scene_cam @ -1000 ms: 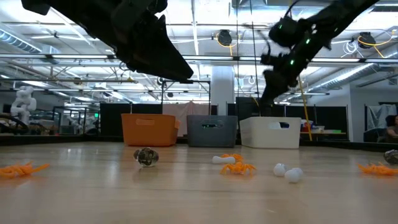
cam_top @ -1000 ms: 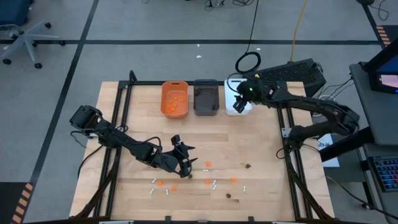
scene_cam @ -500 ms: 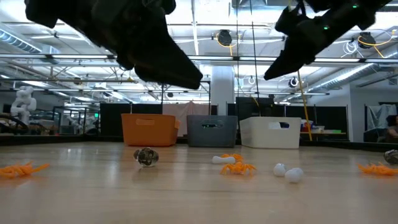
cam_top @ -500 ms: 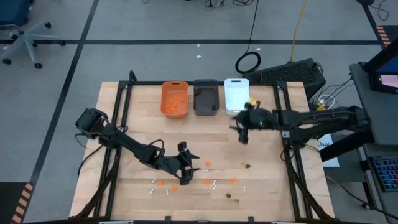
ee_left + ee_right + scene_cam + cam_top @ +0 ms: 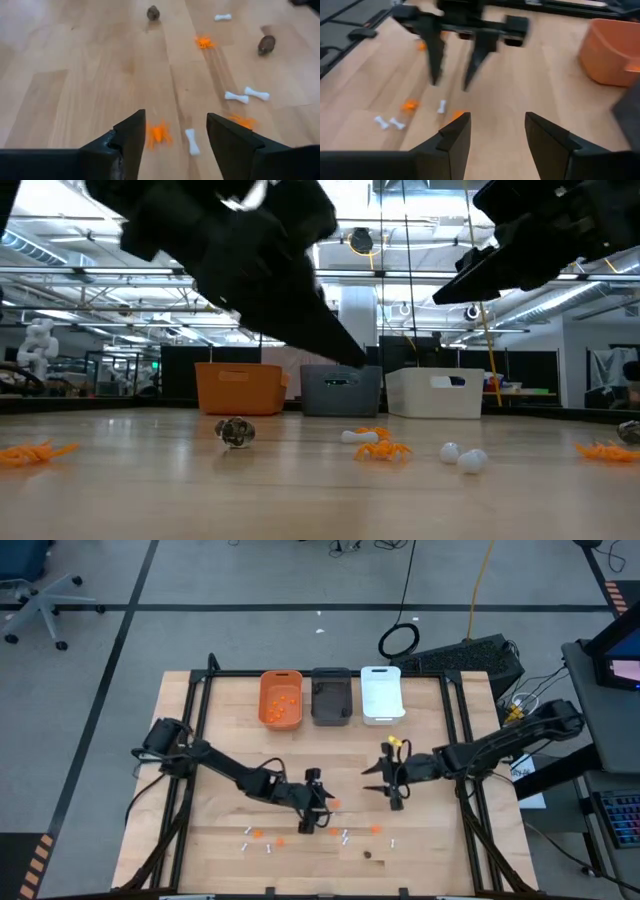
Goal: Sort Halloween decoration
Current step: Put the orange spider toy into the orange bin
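High view shows the small Halloween decoration pieces (image 5: 345,836), orange blobs, white sticks and dark lumps, scattered on the wooden table (image 5: 220,720) near its front edge. An orange plastic bin (image 5: 281,698), a dark grey plastic bin (image 5: 331,697) and a white plastic bin (image 5: 381,694) stand in a row at the far edge. Left hand (image 5: 318,808) hangs over the middle of the table, fingers spread and empty, above an orange piece (image 5: 158,134) and a white stick (image 5: 191,142). Right hand (image 5: 385,780) hovers just right of it, also released and holding nothing.
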You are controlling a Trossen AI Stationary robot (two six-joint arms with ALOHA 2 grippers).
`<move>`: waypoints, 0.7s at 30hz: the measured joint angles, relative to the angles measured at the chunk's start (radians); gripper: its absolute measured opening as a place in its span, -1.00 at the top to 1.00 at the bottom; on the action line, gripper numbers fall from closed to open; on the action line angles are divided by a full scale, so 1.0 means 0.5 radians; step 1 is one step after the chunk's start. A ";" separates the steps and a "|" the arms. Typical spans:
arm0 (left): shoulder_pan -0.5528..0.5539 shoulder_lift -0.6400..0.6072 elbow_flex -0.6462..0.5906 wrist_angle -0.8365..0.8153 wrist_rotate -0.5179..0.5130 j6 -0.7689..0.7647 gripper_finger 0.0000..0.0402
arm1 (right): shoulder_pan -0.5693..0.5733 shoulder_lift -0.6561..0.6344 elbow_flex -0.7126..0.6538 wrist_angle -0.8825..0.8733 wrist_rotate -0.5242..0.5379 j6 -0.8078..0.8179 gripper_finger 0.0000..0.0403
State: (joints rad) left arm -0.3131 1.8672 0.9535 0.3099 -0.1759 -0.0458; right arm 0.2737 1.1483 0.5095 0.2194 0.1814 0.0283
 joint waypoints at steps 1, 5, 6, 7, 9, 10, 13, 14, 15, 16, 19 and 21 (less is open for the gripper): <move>0.020 0.026 0.033 -0.046 0.012 0.015 0.00 | 0.020 0.028 0.000 0.012 -0.001 -0.006 0.15; 0.115 0.107 0.114 -0.194 0.081 0.055 0.15 | 0.087 0.130 0.000 0.015 0.000 0.015 0.15; 0.136 0.112 0.119 -0.229 0.116 0.060 0.19 | 0.100 0.159 0.000 0.026 0.001 0.020 0.15; 0.157 0.123 0.133 -0.241 0.154 0.074 0.23 | 0.114 0.185 0.000 0.030 0.001 0.021 0.15; 0.188 0.134 0.147 -0.239 0.210 0.117 0.30 | 0.138 0.241 0.000 0.040 0.001 0.024 0.15; 0.197 0.134 0.145 -0.263 0.232 0.154 0.34 | 0.147 0.270 0.000 0.060 0.000 0.024 0.15; 0.207 0.136 0.144 -0.293 0.309 0.281 0.41 | 0.167 0.337 0.001 0.085 0.000 0.019 0.15; 0.207 0.136 0.144 -0.292 0.336 0.323 0.42 | 0.169 0.352 0.001 0.095 0.000 0.018 0.15; 0.207 0.136 0.144 -0.290 0.355 0.363 0.43 | 0.169 0.361 0.002 0.090 0.000 0.018 0.15; 0.207 0.136 0.144 -0.289 0.359 0.403 0.43 | 0.169 0.366 0.002 0.086 0.000 0.018 0.15; 0.215 0.149 0.144 -0.279 0.366 0.478 0.41 | 0.169 0.376 0.002 0.101 0.001 0.003 0.15; 0.233 0.157 0.142 -0.292 0.367 0.526 0.39 | 0.169 0.376 0.002 0.117 0.001 -0.008 0.15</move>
State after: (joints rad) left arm -0.1964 1.9459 1.0246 0.1640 0.0078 0.2174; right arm 0.3584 1.3361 0.5102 0.2777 0.1818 0.0243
